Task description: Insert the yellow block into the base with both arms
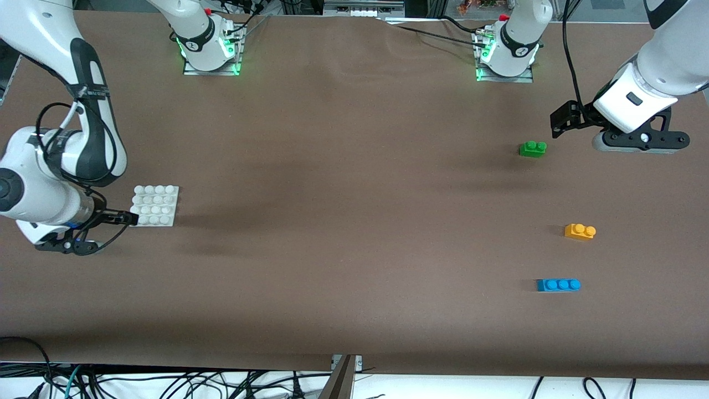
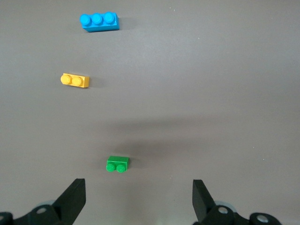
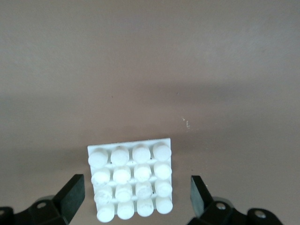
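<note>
Orange-yellow block (image 1: 580, 231), white base (image 1: 155, 205) (studded grid), brown table (image 1: 343, 221).

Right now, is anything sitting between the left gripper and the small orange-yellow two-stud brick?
The green two-stud brick lies on the table between the open left gripper and the orange-yellow two-stud brick, slightly off the direct line. The blue three-stud brick lies past it.

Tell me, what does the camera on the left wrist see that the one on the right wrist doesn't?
Only the left wrist view shows the three bricks: the yellow block, the green brick and the blue brick, with the open left gripper over the table near the green one. Only the right wrist view shows the base, a white studded plate, with the open right gripper still well above it. Both share the brown table and a pair of spread black fingers.
</note>
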You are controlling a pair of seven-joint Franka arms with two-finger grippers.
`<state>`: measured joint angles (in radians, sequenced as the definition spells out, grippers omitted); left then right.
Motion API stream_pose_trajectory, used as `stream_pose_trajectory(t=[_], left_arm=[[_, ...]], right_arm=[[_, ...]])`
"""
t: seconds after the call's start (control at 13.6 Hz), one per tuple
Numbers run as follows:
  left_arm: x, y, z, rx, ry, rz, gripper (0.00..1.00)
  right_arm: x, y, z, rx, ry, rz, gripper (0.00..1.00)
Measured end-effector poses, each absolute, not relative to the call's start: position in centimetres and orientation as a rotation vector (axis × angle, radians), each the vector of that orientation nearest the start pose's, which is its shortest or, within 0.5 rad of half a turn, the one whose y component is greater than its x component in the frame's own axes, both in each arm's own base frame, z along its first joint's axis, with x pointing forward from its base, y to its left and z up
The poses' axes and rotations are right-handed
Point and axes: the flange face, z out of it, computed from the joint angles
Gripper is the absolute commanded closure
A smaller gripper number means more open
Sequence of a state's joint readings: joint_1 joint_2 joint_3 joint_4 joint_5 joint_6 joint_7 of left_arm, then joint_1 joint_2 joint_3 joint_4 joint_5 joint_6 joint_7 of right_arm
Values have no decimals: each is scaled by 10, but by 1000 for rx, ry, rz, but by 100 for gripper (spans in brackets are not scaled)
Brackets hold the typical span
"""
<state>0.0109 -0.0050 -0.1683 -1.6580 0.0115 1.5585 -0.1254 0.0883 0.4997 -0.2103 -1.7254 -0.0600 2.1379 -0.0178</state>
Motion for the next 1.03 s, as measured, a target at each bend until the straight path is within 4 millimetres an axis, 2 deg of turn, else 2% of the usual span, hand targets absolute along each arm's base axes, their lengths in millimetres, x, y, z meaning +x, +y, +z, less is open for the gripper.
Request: stream_pose_trajectory(t=[0.22, 0.59, 1.03], left_arm=[[541, -88, 585, -3112, 60, 143, 0], [540, -91, 585, -3112, 63, 143, 0], [540, -93, 585, -3111, 62, 143, 0]], right_arm=[[635, -72, 262, -3278, 83, 171, 0], [608, -82, 224, -3281, 98, 142, 0], [592, -82, 206, -3276, 98, 167, 0]])
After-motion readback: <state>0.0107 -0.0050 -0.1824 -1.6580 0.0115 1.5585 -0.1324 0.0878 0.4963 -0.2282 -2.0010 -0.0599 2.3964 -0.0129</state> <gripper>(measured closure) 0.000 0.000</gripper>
